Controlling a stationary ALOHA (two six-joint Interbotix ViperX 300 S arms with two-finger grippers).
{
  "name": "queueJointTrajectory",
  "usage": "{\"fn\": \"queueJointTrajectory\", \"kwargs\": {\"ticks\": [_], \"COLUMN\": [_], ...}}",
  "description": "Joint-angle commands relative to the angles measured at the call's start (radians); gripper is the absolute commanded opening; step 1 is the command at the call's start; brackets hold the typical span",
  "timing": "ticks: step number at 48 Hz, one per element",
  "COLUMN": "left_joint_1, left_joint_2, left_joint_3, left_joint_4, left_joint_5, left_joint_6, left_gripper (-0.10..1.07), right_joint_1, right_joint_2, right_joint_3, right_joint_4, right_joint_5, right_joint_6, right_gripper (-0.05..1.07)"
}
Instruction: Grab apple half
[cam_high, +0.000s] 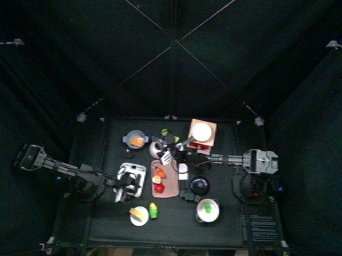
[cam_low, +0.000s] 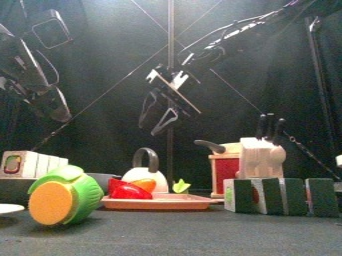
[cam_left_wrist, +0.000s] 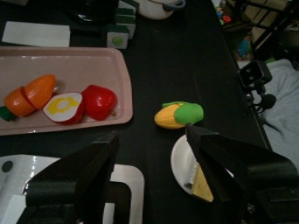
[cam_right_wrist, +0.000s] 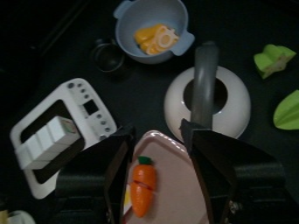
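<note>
Red-skinned apple half (cam_left_wrist: 82, 105), pale cut face with yellow core, lies on pink tray (cam_left_wrist: 82, 61) ahead of the spread left gripper (cam_left_wrist: 152, 162).

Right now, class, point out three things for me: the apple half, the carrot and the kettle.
apple half (cam_left_wrist: 65, 107), left wrist view, on its yellow cut face.
carrot (cam_right_wrist: 142, 186), right wrist view, on its orange body.
kettle (cam_right_wrist: 208, 98), right wrist view, on its white body beside the handle.

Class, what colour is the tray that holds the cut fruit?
Pink tray, clearest in the left wrist view.
</note>
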Motion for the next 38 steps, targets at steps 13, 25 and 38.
{"fn": "queueJointTrajectory", "kwargs": {"ticks": [13, 25, 38], "left_joint_1": [0.011, 0.031, 0.135], "left_joint_2": [-0.018, -0.017, -0.018], "left_joint_3": [-0.021, -0.048, -0.048], "left_joint_4": [0.040, 0.035, 0.035], "left_joint_5": [-0.052, -0.078, -0.094], "left_joint_6": [-0.003, 0.002, 0.002], "left_gripper": [0.95, 0.95, 0.95], "right_joint_1": [-0.006, -0.057, -0.141], "right_joint_2": [-0.199, -0.284, -0.345], "right_joint_3": [0.158, 0.270, 0.324], "right_joint_4": [0.002, -0.015, -0.025], "right_joint_5": [-0.282, -0.425, -0.545], "right_joint_6": [-0.006, -0.020, -0.021], "right_gripper": [0.82, 0.82, 0.82]}}
